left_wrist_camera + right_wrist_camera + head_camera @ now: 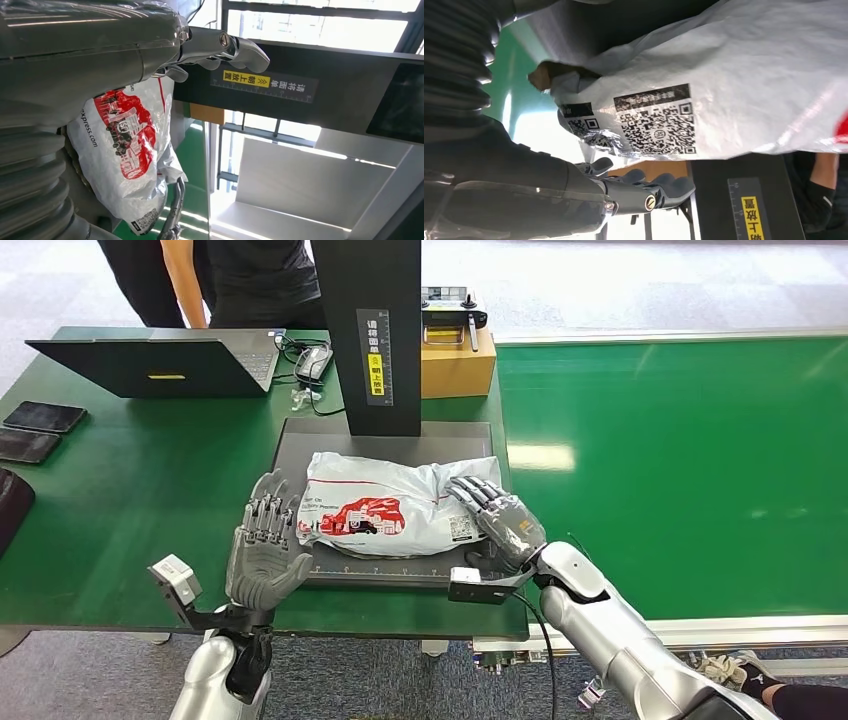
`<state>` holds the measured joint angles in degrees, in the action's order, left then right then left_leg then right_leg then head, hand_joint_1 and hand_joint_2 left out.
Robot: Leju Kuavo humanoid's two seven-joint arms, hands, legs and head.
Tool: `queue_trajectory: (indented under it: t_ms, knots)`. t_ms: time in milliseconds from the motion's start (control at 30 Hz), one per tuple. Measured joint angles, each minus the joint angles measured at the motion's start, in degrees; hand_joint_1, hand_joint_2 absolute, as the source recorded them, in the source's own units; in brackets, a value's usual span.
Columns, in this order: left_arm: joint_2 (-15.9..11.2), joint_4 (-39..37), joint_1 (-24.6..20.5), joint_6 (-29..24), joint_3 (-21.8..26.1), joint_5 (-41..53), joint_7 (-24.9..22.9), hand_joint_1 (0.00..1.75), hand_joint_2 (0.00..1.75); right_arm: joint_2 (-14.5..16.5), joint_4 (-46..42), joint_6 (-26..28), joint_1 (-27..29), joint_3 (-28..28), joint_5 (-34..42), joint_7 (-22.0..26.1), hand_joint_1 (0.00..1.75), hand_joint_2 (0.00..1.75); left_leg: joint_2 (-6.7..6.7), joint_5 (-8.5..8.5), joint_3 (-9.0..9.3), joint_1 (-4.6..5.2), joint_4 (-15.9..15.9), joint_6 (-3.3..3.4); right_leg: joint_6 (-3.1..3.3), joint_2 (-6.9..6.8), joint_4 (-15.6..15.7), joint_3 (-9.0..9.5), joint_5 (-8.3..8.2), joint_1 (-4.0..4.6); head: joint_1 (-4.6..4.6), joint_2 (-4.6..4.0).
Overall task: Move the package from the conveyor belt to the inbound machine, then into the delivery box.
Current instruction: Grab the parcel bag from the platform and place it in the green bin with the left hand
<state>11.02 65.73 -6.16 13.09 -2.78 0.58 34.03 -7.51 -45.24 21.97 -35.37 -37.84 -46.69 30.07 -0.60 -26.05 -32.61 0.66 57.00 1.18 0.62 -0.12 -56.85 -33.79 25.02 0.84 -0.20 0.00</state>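
The package (390,505), a white plastic mailer with red print and QR labels, lies on the inbound machine's dark platform (300,445) in front of its black column (368,330). My left hand (265,545) stands just off the package's left end with fingers apart and upright, holding nothing. At the package's right end my right hand (500,520) lies with its fingers spread, touching the bag without closing around it. Close behind each hand, the wrist views show the package (120,150) (734,80) beside straight fingers (235,47) (664,187).
The green conveyor belt (680,470) runs along the right. On the green table sit a laptop (160,365), two phones (45,417), a power adapter and a cardboard box (458,365) with a controller on top. A person (250,280) stands behind the table.
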Motion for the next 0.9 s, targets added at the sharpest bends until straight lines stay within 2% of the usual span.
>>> queue_trajectory:
  t_ms: [33,367,867,900]
  knots:
    - [-0.02,-0.05,-0.01,0.00,-0.03,-0.05,0.04,0.00,1.75,0.06,-0.58,-1.31,0.48,0.59,1.87,1.12,0.00,0.00,0.00,0.00,0.00,0.00,0.00,0.00,0.00,0.00,0.00,0.00,0.00,0.00,-0.01,0.00]
    - [-0.34,-0.41,-0.07,-0.03,-0.24,-0.42,0.26,0.00,1.75,0.32,-7.59,-10.26,4.59,5.46,13.80,6.27,0.00,0.00,0.00,0.00,-0.01,0.00,0.00,0.00,0.00,0.00,0.00,-0.01,0.00,0.00,-0.01,0.00]
    - [-0.56,-0.90,-0.14,-0.09,-0.74,-0.54,0.27,0.00,1.75,0.32,-11.56,-11.11,6.26,7.52,15.32,6.71,0.00,0.00,0.00,0.00,-0.01,0.00,0.00,0.00,0.00,0.00,0.00,-0.01,0.00,0.00,-0.01,0.00]
    - [-0.57,-0.90,-0.13,-0.16,-0.75,-0.56,0.29,0.00,1.75,0.32,-12.12,-11.29,6.50,7.74,15.77,6.79,0.00,0.44,0.00,0.00,-0.01,0.00,0.00,0.00,0.00,0.00,0.00,-0.02,0.00,0.00,-0.01,0.00]
